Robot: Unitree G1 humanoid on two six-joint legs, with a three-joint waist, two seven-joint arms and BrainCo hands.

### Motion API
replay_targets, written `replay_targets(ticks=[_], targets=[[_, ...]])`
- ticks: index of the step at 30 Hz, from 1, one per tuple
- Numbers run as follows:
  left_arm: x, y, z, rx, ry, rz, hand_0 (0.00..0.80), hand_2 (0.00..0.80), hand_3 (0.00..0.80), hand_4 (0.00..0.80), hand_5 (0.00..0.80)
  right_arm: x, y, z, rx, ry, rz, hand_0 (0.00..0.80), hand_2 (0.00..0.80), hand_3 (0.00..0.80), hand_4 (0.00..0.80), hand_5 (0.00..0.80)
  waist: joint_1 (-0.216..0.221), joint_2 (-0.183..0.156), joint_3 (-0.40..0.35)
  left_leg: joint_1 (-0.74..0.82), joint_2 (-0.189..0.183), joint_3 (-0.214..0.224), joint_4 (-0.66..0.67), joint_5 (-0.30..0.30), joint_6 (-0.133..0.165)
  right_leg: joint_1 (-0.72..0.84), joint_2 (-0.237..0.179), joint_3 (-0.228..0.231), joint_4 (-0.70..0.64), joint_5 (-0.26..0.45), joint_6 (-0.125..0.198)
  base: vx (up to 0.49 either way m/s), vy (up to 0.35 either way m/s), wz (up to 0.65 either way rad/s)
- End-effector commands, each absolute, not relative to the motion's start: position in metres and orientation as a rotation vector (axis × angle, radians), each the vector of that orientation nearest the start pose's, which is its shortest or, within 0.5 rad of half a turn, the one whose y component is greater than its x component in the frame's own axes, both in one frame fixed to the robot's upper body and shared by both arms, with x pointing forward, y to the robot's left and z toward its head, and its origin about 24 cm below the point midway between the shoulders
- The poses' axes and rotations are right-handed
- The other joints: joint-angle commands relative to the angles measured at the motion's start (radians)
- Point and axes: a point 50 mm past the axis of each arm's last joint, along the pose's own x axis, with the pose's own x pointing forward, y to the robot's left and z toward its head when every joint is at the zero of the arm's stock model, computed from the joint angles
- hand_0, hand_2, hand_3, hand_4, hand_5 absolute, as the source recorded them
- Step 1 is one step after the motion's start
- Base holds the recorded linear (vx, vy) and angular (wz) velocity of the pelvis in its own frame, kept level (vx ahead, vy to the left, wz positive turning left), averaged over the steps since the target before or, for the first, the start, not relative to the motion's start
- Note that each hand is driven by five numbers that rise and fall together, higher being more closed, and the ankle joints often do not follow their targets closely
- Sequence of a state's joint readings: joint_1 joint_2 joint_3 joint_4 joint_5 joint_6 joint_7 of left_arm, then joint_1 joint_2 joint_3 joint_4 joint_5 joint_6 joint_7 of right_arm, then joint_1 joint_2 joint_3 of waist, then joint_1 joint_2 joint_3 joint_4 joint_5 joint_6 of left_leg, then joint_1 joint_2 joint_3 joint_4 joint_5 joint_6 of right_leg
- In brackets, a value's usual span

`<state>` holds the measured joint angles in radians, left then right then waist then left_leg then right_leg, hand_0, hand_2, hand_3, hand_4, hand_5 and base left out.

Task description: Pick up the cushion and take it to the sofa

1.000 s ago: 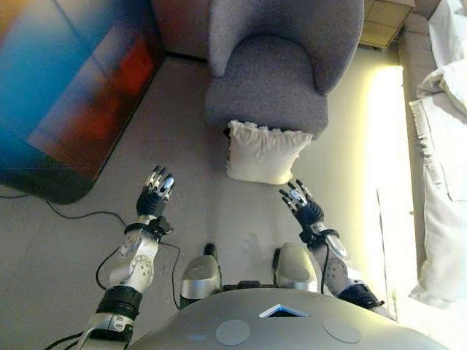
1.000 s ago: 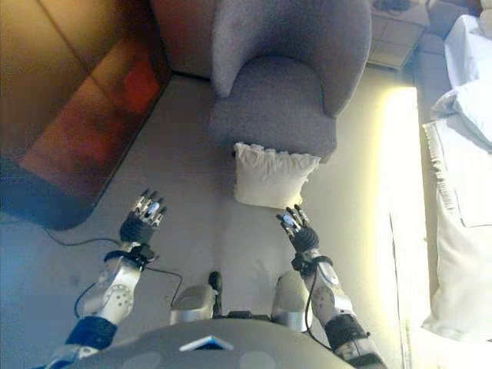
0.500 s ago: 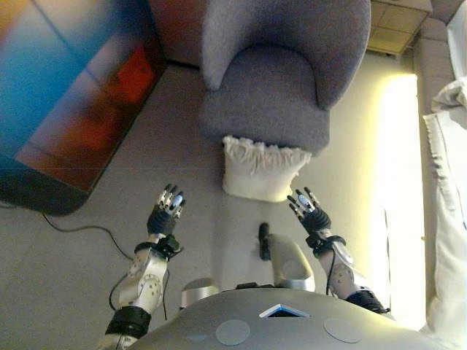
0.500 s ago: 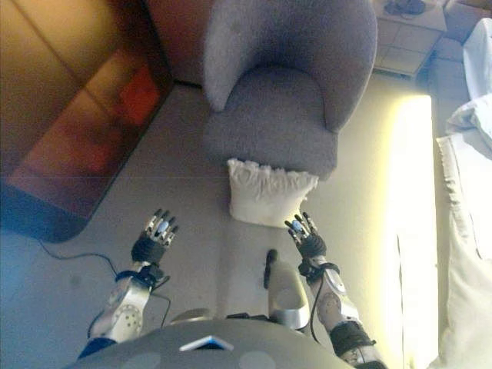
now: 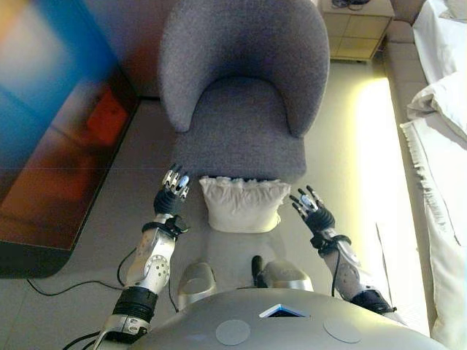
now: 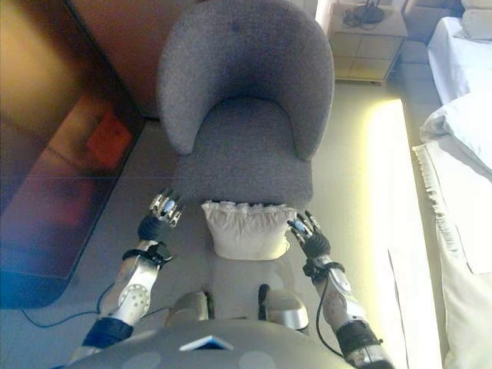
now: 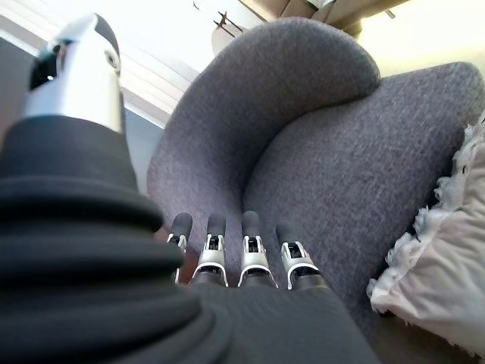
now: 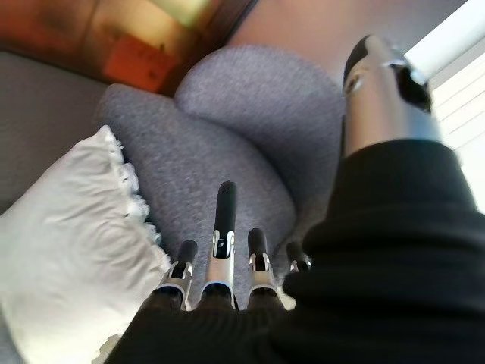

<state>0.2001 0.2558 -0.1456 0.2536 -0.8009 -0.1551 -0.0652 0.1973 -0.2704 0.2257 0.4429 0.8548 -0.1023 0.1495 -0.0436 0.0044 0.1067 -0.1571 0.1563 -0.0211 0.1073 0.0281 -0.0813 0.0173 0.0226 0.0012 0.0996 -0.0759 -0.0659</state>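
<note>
A white cushion [image 5: 241, 205] with a frilled top edge stands on the floor, leaning against the front of a grey armchair [image 5: 244, 109]. My left hand [image 5: 172, 192] is open, just left of the cushion, apart from it. My right hand [image 5: 314, 211] is open, just right of the cushion, apart from it. The cushion also shows in the left wrist view [image 7: 439, 273] and in the right wrist view [image 8: 72, 243], beside straight fingers. Neither hand holds anything.
A dark screen or panel [image 5: 51, 138] lies on the floor at the left. A wooden bedside cabinet [image 5: 355, 33] stands behind the chair at the right. A bed with white bedding [image 5: 441, 146] runs along the right side.
The camera has moved forward, so the chair and cushion sit closer and lower in view. Both hands now flank the cushion at its sides, still open.
</note>
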Motion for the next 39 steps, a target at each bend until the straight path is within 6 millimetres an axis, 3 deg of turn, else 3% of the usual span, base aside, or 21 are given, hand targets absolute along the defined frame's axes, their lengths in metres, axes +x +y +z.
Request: replay_targets(ticks=[1, 4, 7, 12, 15, 19, 22, 24, 27, 29, 31, 33, 36, 39], targets=[[0.186, 0.225, -0.017, -0.489, 0.168, 0.122, 0.000, 0.000, 0.000, 0.000, 0.000, 0.179, -0.180, -0.063, 0.611, 0.395, 0.039, 0.000, 0.000, 0.000, 0.000, 0.000, 0.026, -0.018, 0.024, 0.000, 0.007, 0.006, 0.050, 0.039, -0.024, 0.025, -0.168, 0.015, 0.090, -0.035, 0.177, 0.270, 0.105, -0.76], [0.181, 0.237, -0.018, -0.472, 0.151, 0.171, 0.000, 0.000, 0.000, 0.000, 0.000, 0.172, -0.175, -0.065, 0.607, 0.425, 0.088, 0.000, 0.000, 0.000, 0.000, 0.000, 0.022, -0.005, 0.010, 0.033, 0.015, 0.053, 0.045, 0.021, -0.026, 0.002, -0.201, -0.029, 0.117, -0.037, 0.188, 0.198, 0.059, -0.85], [0.180, 0.243, -0.018, -0.466, 0.149, 0.196, 0.000, 0.000, 0.000, 0.000, 0.000, 0.174, -0.170, -0.067, 0.614, 0.444, 0.089, 0.000, 0.000, 0.000, 0.000, 0.000, 0.031, -0.005, 0.004, 0.037, 0.013, 0.059, 0.051, 0.007, -0.029, 0.004, -0.210, -0.046, 0.100, -0.034, 0.188, 0.105, -0.044, -0.42], [0.177, 0.241, -0.016, -0.462, 0.136, 0.176, 0.000, 0.000, 0.000, 0.000, 0.000, 0.181, -0.168, -0.063, 0.601, 0.441, 0.089, 0.000, 0.000, 0.000, 0.000, 0.000, 0.041, -0.014, 0.010, 0.006, 0.031, 0.049, 0.125, -0.009, -0.040, 0.003, -0.183, -0.045, 0.079, -0.031, 0.154, 0.022, -0.071, 0.01], [0.177, 0.237, -0.016, -0.494, 0.141, 0.156, 0.000, 0.000, 0.000, 0.000, 0.000, 0.181, -0.171, -0.062, 0.585, 0.442, 0.088, 0.000, 0.000, 0.000, 0.000, 0.000, 0.047, -0.014, 0.024, -0.050, 0.036, 0.046, 0.241, 0.057, -0.048, 0.020, -0.156, -0.068, 0.081, -0.033, 0.127, 0.045, 0.016, 0.07], [0.190, 0.231, -0.011, -0.472, 0.124, 0.069, 0.000, 0.000, 0.000, 0.000, 0.000, 0.185, -0.173, -0.062, 0.590, 0.407, 0.058, 0.000, 0.000, 0.000, 0.000, 0.000, 0.061, 0.011, 0.017, -0.072, 0.010, 0.179, 0.121, 0.085, -0.027, 0.064, -0.144, -0.137, 0.101, -0.074, 0.140, 0.132, 0.116, 0.33], [0.196, 0.229, -0.007, -0.448, 0.111, 0.034, 0.000, 0.000, 0.000, 0.000, 0.000, 0.191, -0.169, -0.060, 0.589, 0.389, 0.057, 0.000, 0.000, 0.000, 0.000, 0.000, 0.080, 0.009, 0.006, -0.070, -0.026, 0.159, 0.086, 0.048, 0.007, 0.067, -0.175, -0.153, 0.176, -0.086, 0.162, 0.118, 0.122, 0.33], [0.198, 0.227, -0.006, -0.432, 0.117, 0.013, 0.000, 0.000, 0.000, 0.000, 0.000, 0.194, -0.161, -0.058, 0.620, 0.371, 0.059, 0.000, 0.000, 0.000, 0.000, 0.000, 0.087, 0.004, -0.005, -0.055, -0.068, 0.159, 0.087, 0.005, 0.057, 0.038, -0.226, -0.153, 0.372, 0.010, 0.197, 0.157, 0.166, -0.05], [0.200, 0.229, -0.009, -0.423, 0.139, 0.031, 0.000, 0.000, 0.000, 0.000, 0.000, 0.193, -0.151, -0.057, 0.645, 0.381, 0.063, 0.000, 0.000, 0.000, 0.000, 0.000, 0.073, 0.026, 0.005, 0.021, -0.085, 0.145, 0.079, -0.032, 0.087, -0.102, -0.274, -0.118, 0.621, 0.118, 0.189, 0.168, 0.137, -0.02], [0.202, 0.231, -0.008, -0.415, 0.141, 0.034, 0.000, 0.000, 0.000, 0.000, 0.000, 0.193, -0.148, -0.060, 0.652, 0.386, 0.071, 0.000, 0.000, 0.000, 0.000, 0.000, 0.073, 0.021, 0.010, 0.053, -0.087, 0.143, 0.071, -0.036, 0.078, -0.117, -0.316, -0.143, 0.553, 0.134, 0.185, 0.196, -0.092, -0.01], [0.201, 0.234, -0.007, -0.411, 0.132, 0.034, 0.000, 0.000, 0.000, 0.000, 0.000, 0.194, -0.145, -0.059, 0.661, 0.379, 0.078, 0.000, 0.000, 0.000, 0.000, 0.000, 0.068, 0.005, 0.019, 0.078, -0.079, 0.138, 0.064, -0.039, 0.050, -0.115, -0.359, -0.155, 0.364, 0.172, 0.197, 0.194, -0.298, -0.09], [0.202, 0.236, -0.004, -0.407, 0.118, 0.041, 0.000, 0.000, 0.000, 0.000, 0.000, 0.197, -0.146, -0.056, 0.658, 0.366, 0.093, 0.000, 0.000, 0.000, 0.000, 0.000, 0.048, -0.011, 0.032, 0.094, -0.055, 0.127, 0.066, -0.055, 0.017, -0.113, -0.378, -0.127, 0.149, 0.191, 0.216, 0.172, -0.389, -0.06], [0.202, 0.239, 0.000, -0.411, 0.089, 0.039, 0.000, 0.000, 0.000, 0.000, 0.000, 0.204, -0.148, -0.050, 0.647, 0.353, 0.129, 0.000, 0.000, 0.000, 0.000, 0.000, 0.033, -0.020, 0.037, 0.094, -0.007, 0.127, 0.068, -0.062, -0.021, -0.092, -0.382, -0.091, -0.001, 0.232, 0.259, 0.112, -0.355, -0.02], [0.196, 0.240, -0.004, -0.428, 0.108, 0.051, 0.000, 0.000, 0.000, 0.000, 0.000, 0.211, -0.148, -0.050, 0.619, 0.381, 0.152, 0.000, 0.000, 0.000, 0.000, 0.000, 0.041, -0.016, 0.021, 0.117, 0.064, 0.128, 0.055, -0.041, -0.049, -0.062, -0.341, -0.095, -0.001, 0.175, 0.277, 0.181, -0.262, 0.33]])
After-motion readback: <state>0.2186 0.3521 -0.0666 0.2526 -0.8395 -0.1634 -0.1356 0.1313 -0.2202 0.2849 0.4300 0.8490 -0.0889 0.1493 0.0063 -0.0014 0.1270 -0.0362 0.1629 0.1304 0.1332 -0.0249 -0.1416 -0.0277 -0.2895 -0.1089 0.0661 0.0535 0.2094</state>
